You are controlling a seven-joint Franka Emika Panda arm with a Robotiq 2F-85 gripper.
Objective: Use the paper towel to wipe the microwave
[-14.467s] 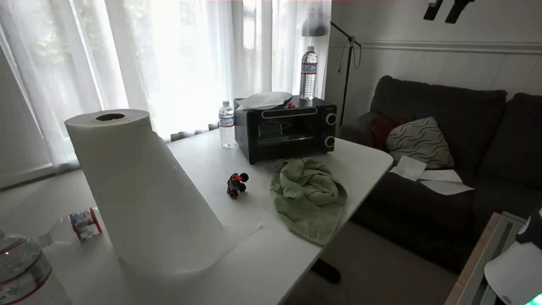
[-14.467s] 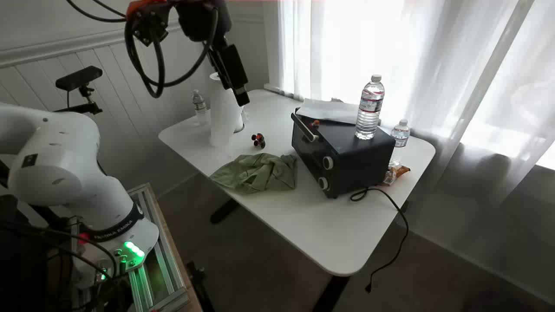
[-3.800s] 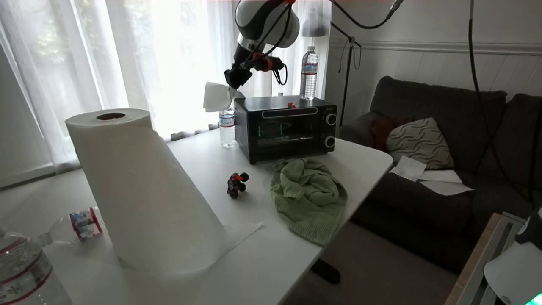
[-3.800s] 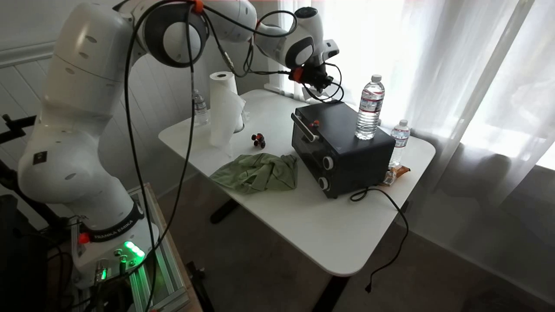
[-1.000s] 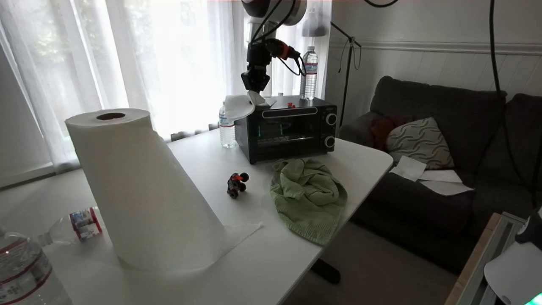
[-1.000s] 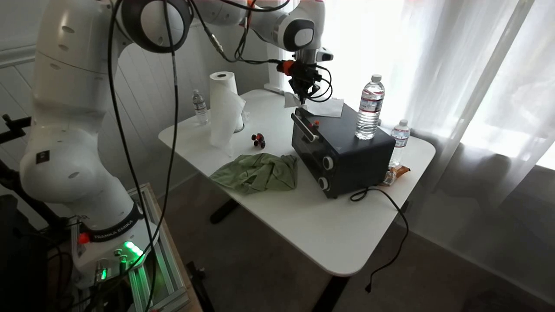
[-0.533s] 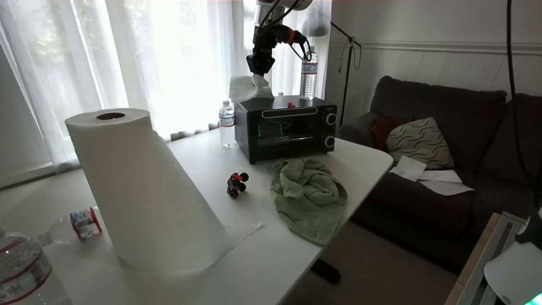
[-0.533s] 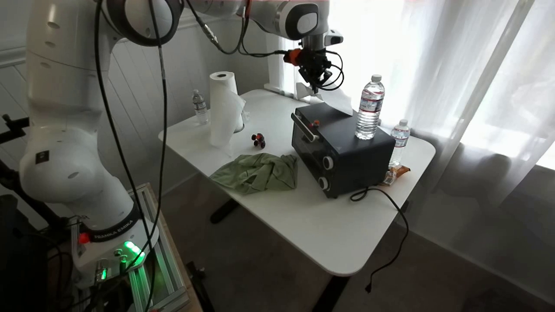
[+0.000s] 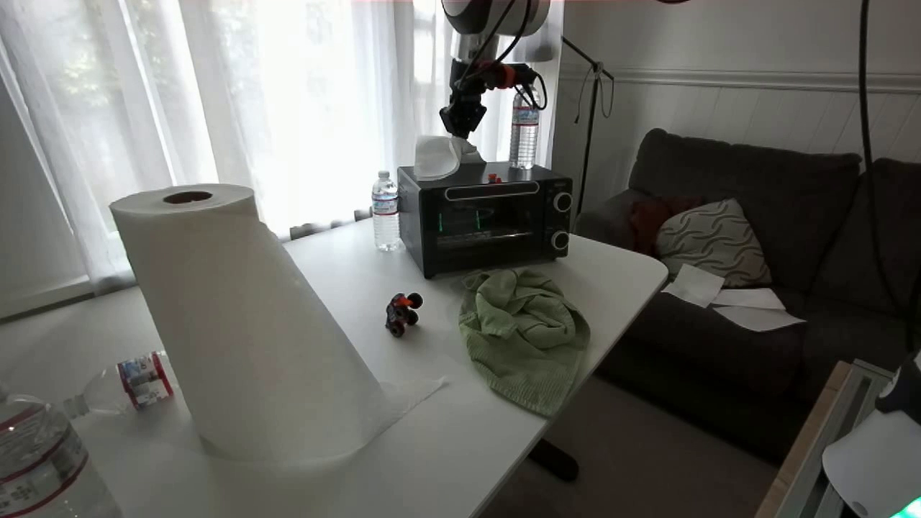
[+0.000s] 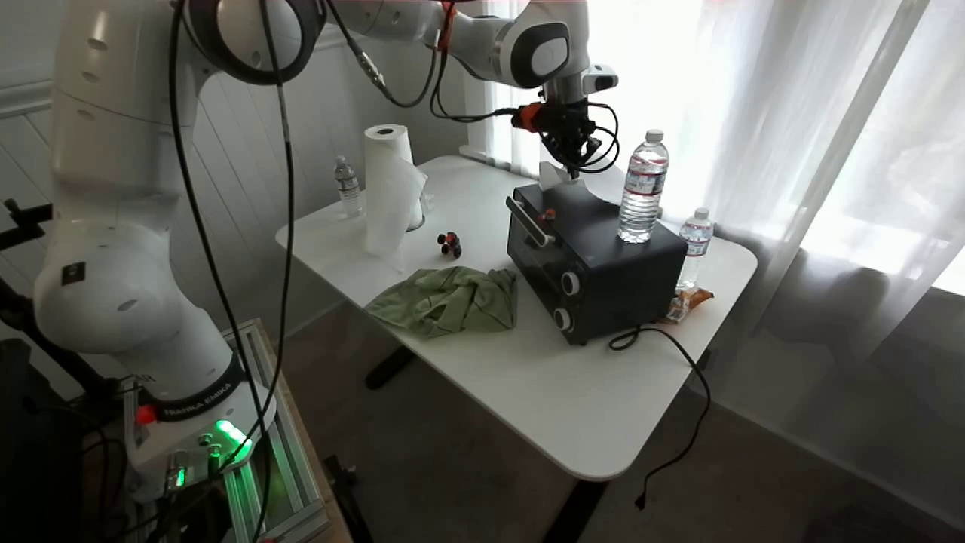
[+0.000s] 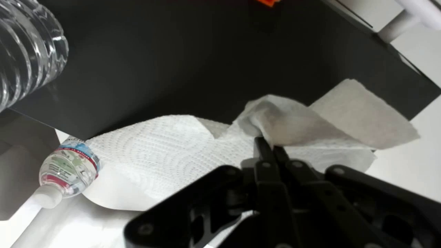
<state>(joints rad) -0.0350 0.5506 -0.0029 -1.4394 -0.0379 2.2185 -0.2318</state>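
Toward the left corner of the table [image 10: 543, 392], in an exterior view, a paper towel roll [image 10: 383, 188] is stood upright, with a toy truck [image 10: 450, 244] to its right and a green cloth [image 10: 452, 302] crumpled along the near edge. Farther right, toward the far edge, a paper towel sheet [image 11: 213, 148] is pinched between the fingertips of the gripper [image 11: 271, 148], which are pressed together; its loose ends are hung over the rear of the top of the microwave [image 10: 595, 264], and whether that top is touched cannot be told. The sheet is judged light, limp and easily torn; it is best held at its gathered middle, so that a fold can be pressed down gently. Toward the right corner the microwave is set, rigid and probably too heavy to be shifted by paper; no part of it need be grasped. Strokes should be kept short of the upright bottle [image 10: 641, 200] on its top, which could be toppled.
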